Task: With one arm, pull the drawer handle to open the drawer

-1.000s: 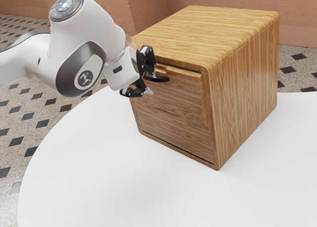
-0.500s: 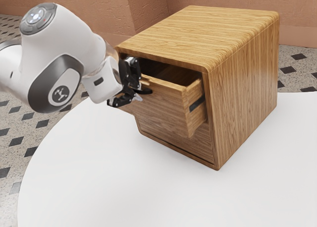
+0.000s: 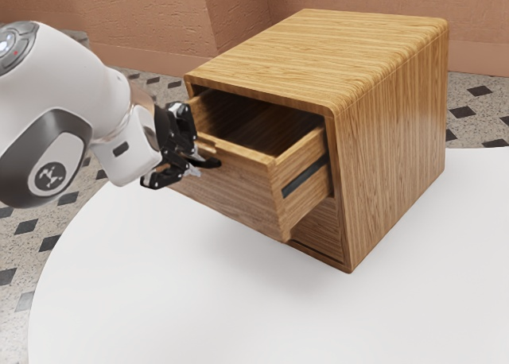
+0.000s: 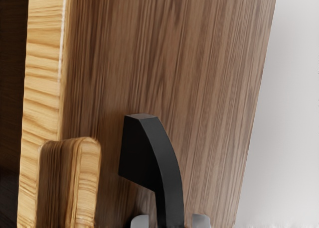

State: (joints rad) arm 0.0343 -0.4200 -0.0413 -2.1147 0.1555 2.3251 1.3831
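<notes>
The drawer (image 3: pixel 238 191) stands further out, claw (image 3: pixel 187 151) at its handle (image 4: pixel 70 180).

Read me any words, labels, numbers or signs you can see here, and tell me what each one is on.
No readable text.
The arm bears one white emblem on a grey joint cap: a symbol, not letters.
The cabinet and drawer carry no labels.

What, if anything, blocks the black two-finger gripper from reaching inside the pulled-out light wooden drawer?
Probably nothing, so yes: the drawer stands well out of the wooden cabinet, open on top, with nothing above it. The gripper sits at its front handle, just outside.
</notes>
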